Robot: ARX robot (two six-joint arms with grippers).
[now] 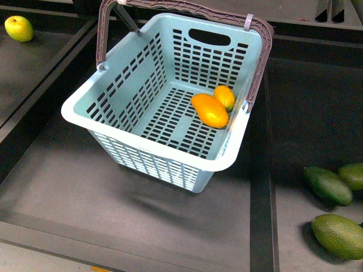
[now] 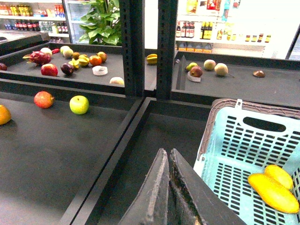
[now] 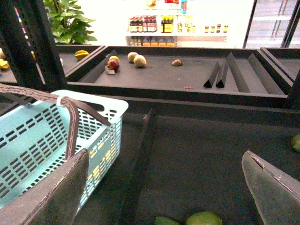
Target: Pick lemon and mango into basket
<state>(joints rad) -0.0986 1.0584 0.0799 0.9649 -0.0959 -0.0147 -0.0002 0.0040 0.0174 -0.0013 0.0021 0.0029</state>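
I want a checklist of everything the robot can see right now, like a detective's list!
Surface: dark shelf trays with raised dividers.
Job's things: mango and lemon lie touching inside the basket.
Clutter: green fruits to the basket's right; a yellow-green fruit far left.
Grippers: left tool shut, empty, beside the basket; right tool open, empty.
Cables: nothing seen.
Surroundings: shop shelves with bottles, a leafy plant, more fruit trays behind.
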